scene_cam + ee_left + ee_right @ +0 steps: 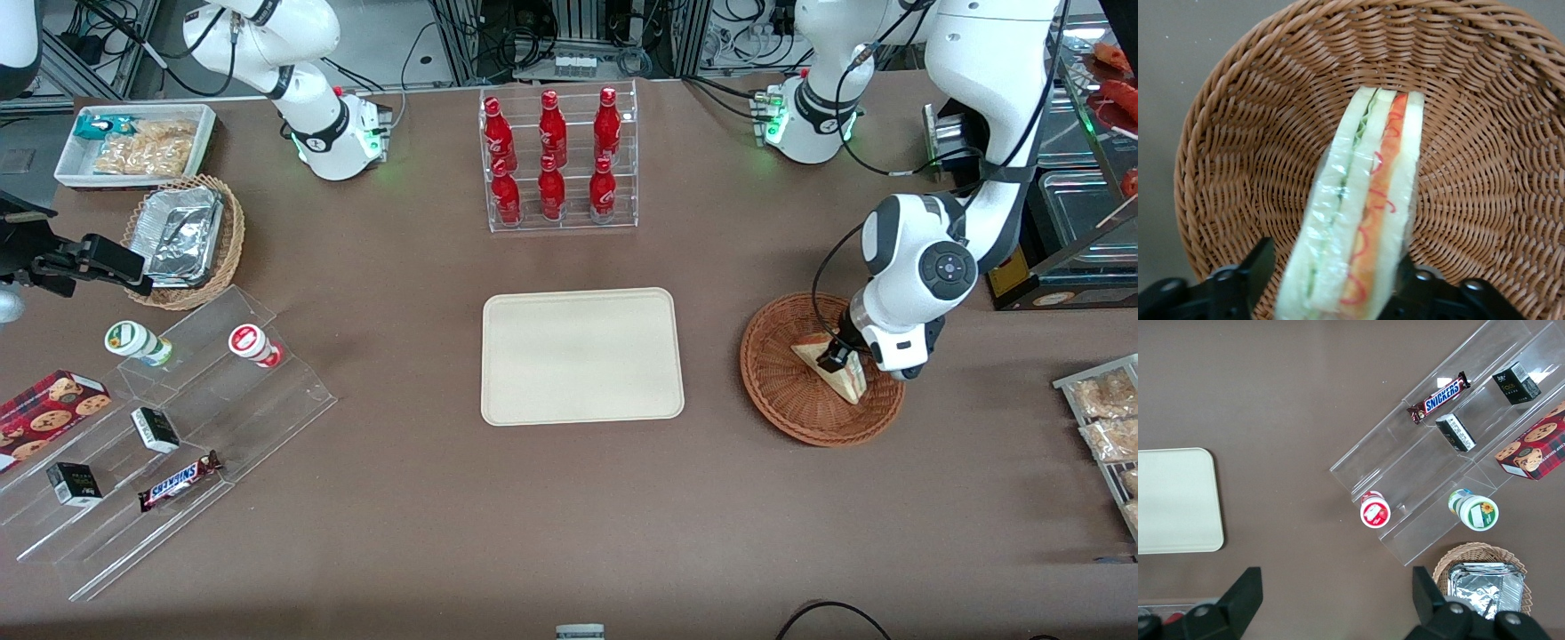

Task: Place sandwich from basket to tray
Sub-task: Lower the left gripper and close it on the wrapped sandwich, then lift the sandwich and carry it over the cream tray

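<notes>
The sandwich (839,372) is a clear-wrapped white-bread wedge with green and orange-red filling, and it stands on edge in the reddish-brown wicker basket (781,396) toward the working arm's end of the table. My left gripper (841,356) is lowered into the basket and stands open astride the sandwich. In the left wrist view the sandwich (1365,200) runs between the two black fingers (1257,268) of the gripper (1333,268). One finger shows a strip of basket (1238,140) weave between it and the bread, while the other sits against the wrapper. The cream tray (582,356) lies bare beside the basket.
A clear rack of red bottles (558,160) stands farther from the camera than the tray. Toward the parked arm's end are a stepped acrylic stand with snacks (178,418), a tan basket with foil containers (187,240) and a white bin (133,142). Snack packets (1107,418) lie at the working arm's end.
</notes>
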You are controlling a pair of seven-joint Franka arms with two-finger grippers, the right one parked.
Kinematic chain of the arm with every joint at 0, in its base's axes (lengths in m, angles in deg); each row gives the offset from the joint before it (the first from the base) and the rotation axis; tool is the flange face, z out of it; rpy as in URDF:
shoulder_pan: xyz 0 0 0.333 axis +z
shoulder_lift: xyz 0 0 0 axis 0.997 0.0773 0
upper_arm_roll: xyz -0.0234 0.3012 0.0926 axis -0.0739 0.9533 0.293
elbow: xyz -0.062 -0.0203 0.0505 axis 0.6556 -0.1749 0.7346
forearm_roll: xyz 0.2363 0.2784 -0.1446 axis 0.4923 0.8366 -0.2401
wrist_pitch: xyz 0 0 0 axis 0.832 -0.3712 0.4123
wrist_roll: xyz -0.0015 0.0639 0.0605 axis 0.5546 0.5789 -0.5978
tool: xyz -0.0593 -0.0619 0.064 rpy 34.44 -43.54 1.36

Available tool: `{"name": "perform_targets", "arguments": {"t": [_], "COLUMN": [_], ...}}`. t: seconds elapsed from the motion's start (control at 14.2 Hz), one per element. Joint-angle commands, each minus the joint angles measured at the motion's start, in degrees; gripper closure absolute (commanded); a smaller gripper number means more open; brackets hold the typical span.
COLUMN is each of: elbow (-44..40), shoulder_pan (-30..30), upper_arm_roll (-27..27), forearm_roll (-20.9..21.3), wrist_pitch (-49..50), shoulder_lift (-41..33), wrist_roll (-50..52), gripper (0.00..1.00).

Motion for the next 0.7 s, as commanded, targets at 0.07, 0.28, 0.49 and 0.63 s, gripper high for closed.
{"name": "perform_targets", "arguments": {"t": [0.07, 0.28, 0.49, 0.63], "elbow": [-1.4, -8.8, -15.0, -21.5], "shoulder_pan": [-0.8, -1.6, -5.9, -9.5], "upper_arm_roll": [0.4, 0.2, -0.1, -0.1], "forearm_roll": [-0.3, -0.1, -0.1, 0.2], "wrist_pitch": [0.2, 7.8, 14.1, 19.6], "shoulder_lift": [-0.8, 0.4, 1.4, 4.4], "wrist_roll": [-5.6, -21.1, -27.1, -27.1], "gripper": [0.95, 0.93, 0.92, 0.93]}}
